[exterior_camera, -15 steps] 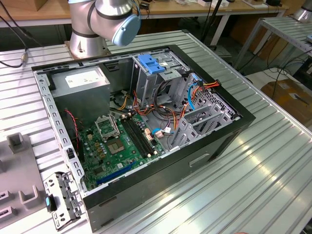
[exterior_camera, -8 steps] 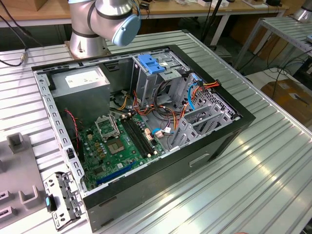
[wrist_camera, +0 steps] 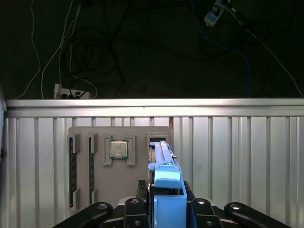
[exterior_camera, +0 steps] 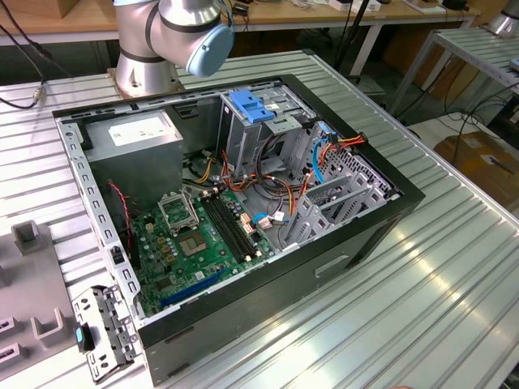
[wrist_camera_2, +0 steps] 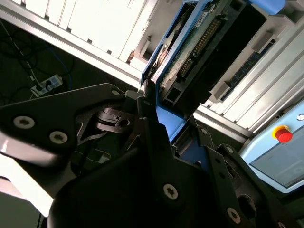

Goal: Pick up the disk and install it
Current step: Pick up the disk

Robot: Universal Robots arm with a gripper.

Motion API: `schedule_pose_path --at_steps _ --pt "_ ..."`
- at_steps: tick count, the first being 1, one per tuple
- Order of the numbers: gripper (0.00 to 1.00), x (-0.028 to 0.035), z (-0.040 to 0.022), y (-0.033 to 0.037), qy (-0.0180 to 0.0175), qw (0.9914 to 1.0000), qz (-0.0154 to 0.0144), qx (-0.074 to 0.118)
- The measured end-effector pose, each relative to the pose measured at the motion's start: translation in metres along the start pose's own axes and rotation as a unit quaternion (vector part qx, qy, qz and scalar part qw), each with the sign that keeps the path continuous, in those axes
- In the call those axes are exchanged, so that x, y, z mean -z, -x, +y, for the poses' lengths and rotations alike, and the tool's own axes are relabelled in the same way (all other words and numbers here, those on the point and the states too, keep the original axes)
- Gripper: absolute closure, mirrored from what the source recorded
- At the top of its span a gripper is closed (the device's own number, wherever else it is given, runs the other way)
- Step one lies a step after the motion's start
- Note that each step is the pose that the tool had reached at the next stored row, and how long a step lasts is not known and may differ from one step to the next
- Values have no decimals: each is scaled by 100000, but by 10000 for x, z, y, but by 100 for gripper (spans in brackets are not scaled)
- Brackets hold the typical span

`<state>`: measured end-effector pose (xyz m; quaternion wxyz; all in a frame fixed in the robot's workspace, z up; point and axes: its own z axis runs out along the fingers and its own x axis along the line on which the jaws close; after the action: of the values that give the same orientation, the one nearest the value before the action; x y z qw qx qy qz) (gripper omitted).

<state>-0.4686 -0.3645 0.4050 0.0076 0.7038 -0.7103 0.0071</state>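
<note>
**First wrist view: disk clamped on edge over the parts tray**

In the first wrist view, I see the gripper (wrist_camera: pixel 166 197) closed on the disk (wrist_camera: pixel 164 161), one jaw on each side and a blue rail facing the camera. The grey tray (wrist_camera: pixel 118 190) lies beyond it on the ribbed table (wrist_camera: pixel 237 156), holding a processor chip (wrist_camera: pixel 118 148) and memory sticks (wrist_camera: pixel 72 171). The disk lines up with the tray's narrow slot. I cannot tell whether its far end is clear of that slot. I judge it is held on edge because that matches the way the slot would keep it.

The second wrist view shows the disk's circuit-board face and connector, with nothing against them.

In the exterior view, the computer case (exterior_camera: pixel 268 284) lies open on its side. Its drive cage (exterior_camera: pixel 243 138) sits at about twelve o'clock inside, under a blue latch (exterior_camera: pixel 251 105). The tray is at about eight o'clock from the case. I reckon this grip keeps the rails free for the cage.
</note>
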Motion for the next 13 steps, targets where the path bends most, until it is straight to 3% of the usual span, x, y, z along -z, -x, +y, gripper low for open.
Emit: schedule_pose_path --at_steps 8,13 --pt "63 21 0 -1 -49 100000 5 1" --pt "63 99 0 -2 -68 100000 -13 -2"
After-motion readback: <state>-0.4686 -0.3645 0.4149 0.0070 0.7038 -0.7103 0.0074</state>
